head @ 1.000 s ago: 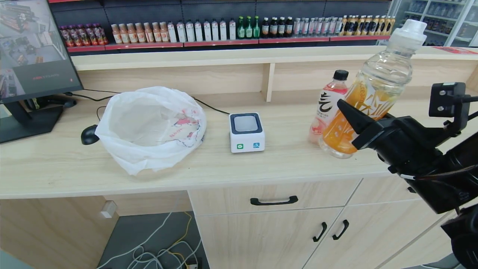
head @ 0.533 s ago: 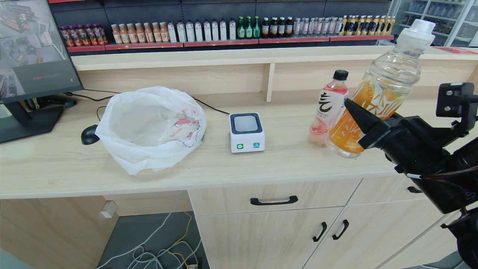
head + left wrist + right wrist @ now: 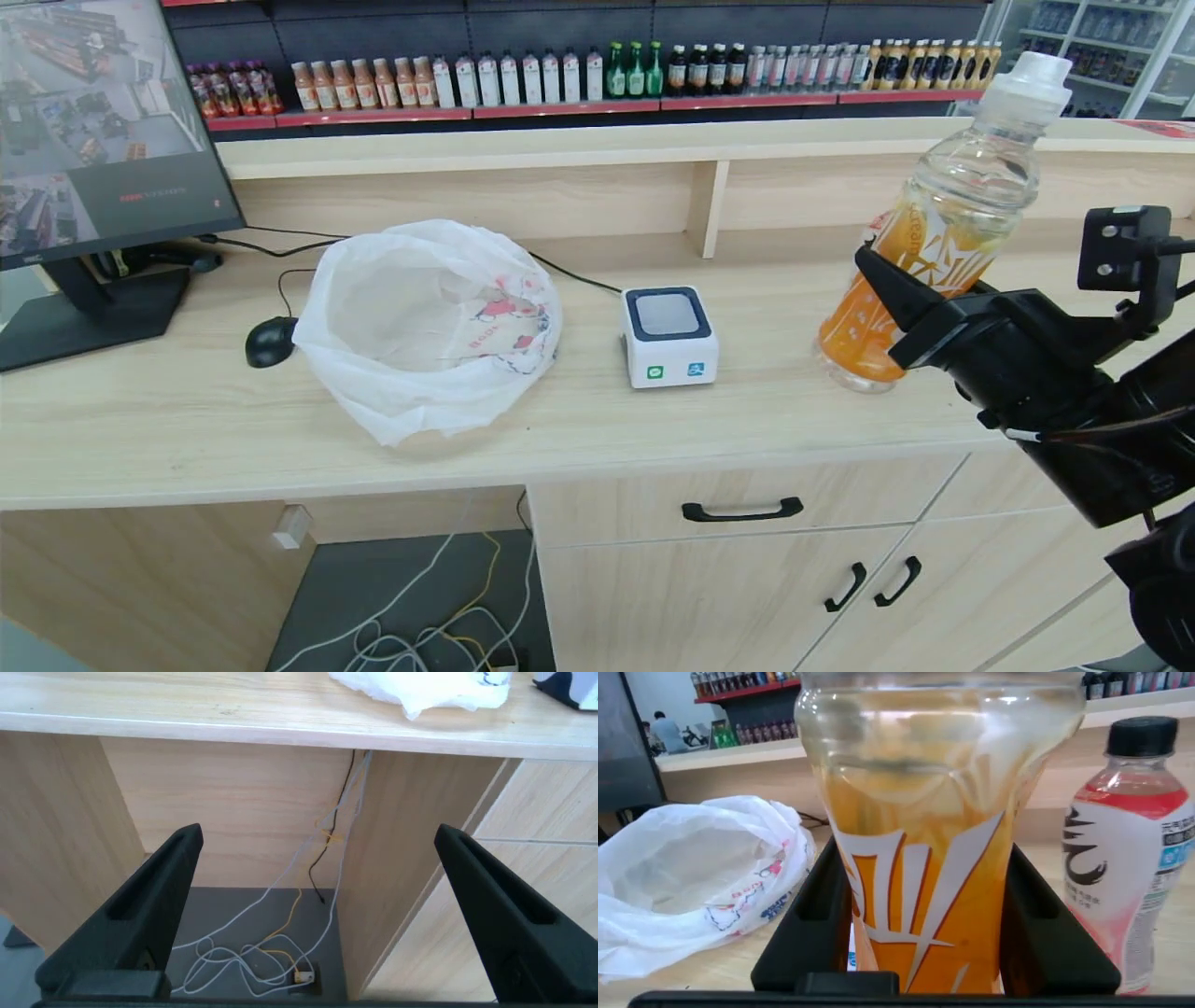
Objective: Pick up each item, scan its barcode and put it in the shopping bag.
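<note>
Left gripper (image 3: 318,840) hangs low before the counter (image 3: 187,420), jaws spread wide, nothing between them; floor cables (image 3: 271,952) below. Right gripper (image 3: 924,943) on the right clamps the orange drink bottle (image 3: 934,224), tilted, base over the counter's right part; can't tell if touching. Pink bottle (image 3: 1134,859) just beside it. Scanner (image 3: 669,336) mid-counter, shopping bag (image 3: 429,327) to its left, open. Mouse (image 3: 271,341) left of the bag, monitor (image 3: 93,121) far left. Shelf bottles (image 3: 597,75) behind.
</note>
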Motion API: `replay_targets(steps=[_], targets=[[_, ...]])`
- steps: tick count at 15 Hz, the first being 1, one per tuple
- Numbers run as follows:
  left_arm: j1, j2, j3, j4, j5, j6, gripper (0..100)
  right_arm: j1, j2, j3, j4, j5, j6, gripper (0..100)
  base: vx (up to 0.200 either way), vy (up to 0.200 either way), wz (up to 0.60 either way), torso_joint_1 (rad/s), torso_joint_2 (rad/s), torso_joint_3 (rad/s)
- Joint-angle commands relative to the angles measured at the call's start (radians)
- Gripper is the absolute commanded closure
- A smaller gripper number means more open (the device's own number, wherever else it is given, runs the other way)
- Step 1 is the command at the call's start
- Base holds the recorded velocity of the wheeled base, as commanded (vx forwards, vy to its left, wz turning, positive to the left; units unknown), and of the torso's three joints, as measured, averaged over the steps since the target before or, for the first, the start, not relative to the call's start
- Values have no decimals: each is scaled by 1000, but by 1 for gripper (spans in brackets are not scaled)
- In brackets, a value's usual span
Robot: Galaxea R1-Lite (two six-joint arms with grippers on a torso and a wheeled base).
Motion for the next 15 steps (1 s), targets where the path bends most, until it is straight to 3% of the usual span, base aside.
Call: replay_targets(steps=[1, 5, 12, 15], targets=[[1, 0, 0, 1, 0, 0, 0, 4, 12, 2, -1, 0, -1, 100, 0, 200, 0, 12, 7, -7], [1, 0, 0, 1, 0, 0, 0, 4, 10, 10, -1, 0, -1, 100, 0, 200, 0, 2, 1, 5], [1, 0, 0, -1, 0, 6, 0, 7, 15, 45, -1, 2, 36, 100, 0, 0, 0, 0, 0, 0], [1, 0, 0, -1, 0, 7, 0, 79, 36, 5, -1, 8, 111, 100, 0, 0, 0, 0, 0, 0]])
